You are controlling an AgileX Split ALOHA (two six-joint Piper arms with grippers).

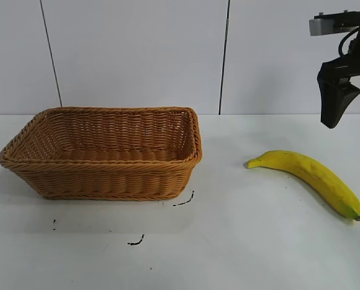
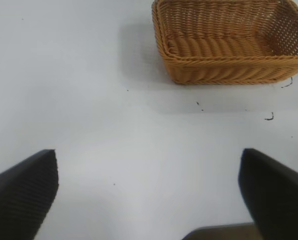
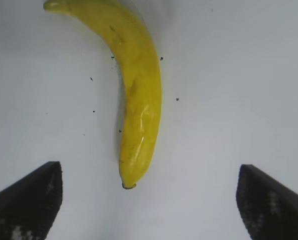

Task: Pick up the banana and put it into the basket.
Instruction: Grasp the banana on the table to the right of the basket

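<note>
Yellow banana (image 1: 313,177) lies beside the basket (image 1: 107,181); right tool (image 3: 149,200) hangs spread above it, left tool (image 2: 149,195) seemingly spread too.

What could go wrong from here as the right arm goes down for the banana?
The banana lies flat on the table, curved and smooth; the open right gripper hangs high above it, so a grip near the tapered end might slip or roll it. The basket sits well to the left, so the carry is long and could clip its raised rim. The left gripper, open over bare table near the basket, might obstruct the drop.
</note>
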